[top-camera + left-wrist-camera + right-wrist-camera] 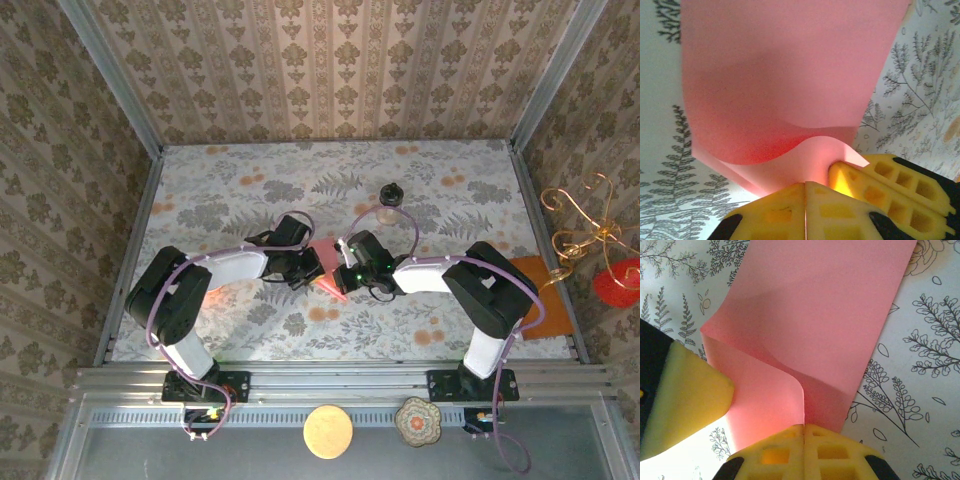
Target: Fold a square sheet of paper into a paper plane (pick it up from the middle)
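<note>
The square sheet of paper (325, 268), salmon-pink and bent into a loose curl, is seen at the middle of the floral desk (450, 200). Its near edge is pinched by the left claw (805, 187), fingers pressed together. Just beside it, a fold is gripped likewise by the right claw (804, 427). A small dark-lidded jar (391, 192) is set farther back.

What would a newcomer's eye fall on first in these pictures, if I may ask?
The salmon-pink square sheet of paper at the middle of the table, bowed up into a curl, draws the eye first. The left gripper and the right gripper meet there, each shut on the paper. Behind them stands a small dark-lidded jar, apart from both.
</note>
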You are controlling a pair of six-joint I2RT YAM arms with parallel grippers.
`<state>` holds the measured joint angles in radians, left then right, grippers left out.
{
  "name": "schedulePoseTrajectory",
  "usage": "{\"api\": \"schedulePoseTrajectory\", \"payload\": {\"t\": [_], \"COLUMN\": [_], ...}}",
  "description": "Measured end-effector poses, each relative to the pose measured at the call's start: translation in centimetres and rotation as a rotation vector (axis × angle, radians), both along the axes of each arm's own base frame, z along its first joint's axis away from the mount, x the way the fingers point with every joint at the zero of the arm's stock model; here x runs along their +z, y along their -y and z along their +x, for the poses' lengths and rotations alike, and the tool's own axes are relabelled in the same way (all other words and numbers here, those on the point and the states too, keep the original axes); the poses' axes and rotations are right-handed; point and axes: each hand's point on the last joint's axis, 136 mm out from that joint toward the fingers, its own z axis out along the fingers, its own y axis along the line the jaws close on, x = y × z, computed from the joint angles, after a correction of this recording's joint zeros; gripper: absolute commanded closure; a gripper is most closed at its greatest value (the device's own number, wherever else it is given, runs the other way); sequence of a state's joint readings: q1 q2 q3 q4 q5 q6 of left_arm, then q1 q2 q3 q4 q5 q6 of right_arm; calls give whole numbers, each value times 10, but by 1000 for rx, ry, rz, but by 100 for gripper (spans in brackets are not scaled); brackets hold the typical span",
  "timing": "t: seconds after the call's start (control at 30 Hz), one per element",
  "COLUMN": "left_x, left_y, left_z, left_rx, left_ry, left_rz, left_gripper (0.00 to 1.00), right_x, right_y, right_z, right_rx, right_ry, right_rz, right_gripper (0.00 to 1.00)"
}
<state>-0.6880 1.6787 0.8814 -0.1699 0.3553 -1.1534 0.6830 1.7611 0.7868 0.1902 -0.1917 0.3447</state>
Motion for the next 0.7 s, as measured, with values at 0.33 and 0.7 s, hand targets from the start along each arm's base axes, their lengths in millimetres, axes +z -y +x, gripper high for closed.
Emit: {"api": "schedulePoseTrajectory", "payload": {"t": [0.33,0.7], "left_x": [-5,-12], "left_y": [-4,-8], "left_z": [-2,-5], "left_rx": [11,27], "left_ry": [-7,-20], "left_rz": [13,22], "left_gripper": [91,91], "right_x": [0,0], "right_y": [0,0], "right_z": [0,0], "right_rx": [0,0], "right_ry": [0,-5], "right_rz": [0,-2], "right_gripper": [100,100]}}
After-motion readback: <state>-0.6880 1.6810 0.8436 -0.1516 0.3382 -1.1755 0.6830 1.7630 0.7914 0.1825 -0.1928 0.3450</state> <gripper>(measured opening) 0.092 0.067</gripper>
